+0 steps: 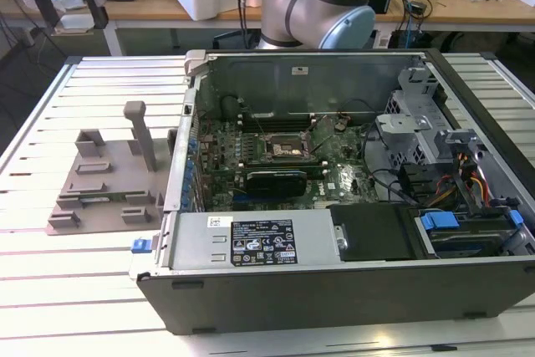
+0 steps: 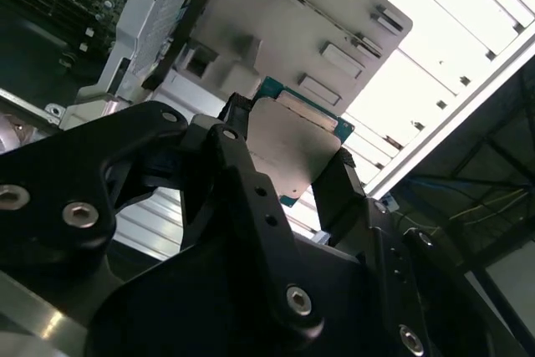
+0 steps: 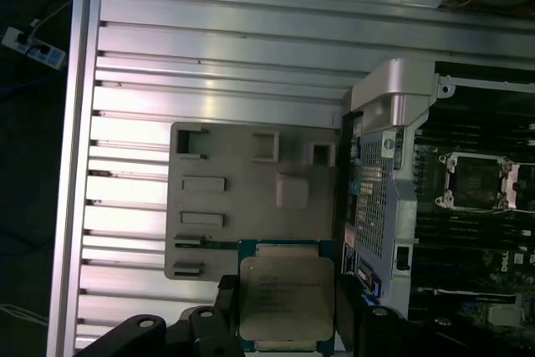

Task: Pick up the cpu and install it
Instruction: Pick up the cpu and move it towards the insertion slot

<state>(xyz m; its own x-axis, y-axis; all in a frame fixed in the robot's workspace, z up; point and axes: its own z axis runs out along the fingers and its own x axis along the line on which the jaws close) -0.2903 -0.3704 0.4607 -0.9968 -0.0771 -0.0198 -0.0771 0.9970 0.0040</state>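
Note:
In both wrist views the cpu (image 3: 287,297) (image 2: 292,144), a flat square chip with a silver-grey top and a thin green rim, sits between the black fingers of my gripper (image 3: 287,313) (image 2: 291,148). The gripper is shut on the cpu's two opposite edges. The chip hangs in the air above the grey fixture plate (image 3: 251,198) (image 2: 292,14) (image 1: 104,186), near one edge of the plate. The motherboard socket frame (image 3: 479,181) (image 1: 286,150) lies inside the open computer case, off to the side of the chip.
The open computer case (image 1: 334,290) stands on the slatted aluminium table (image 1: 50,123), with its raised side wall (image 3: 380,165) between the fixture plate and the motherboard. A tall post (image 1: 140,131) rises from the plate. Cables and drive cages (image 1: 443,181) fill the case on the exterior view's right.

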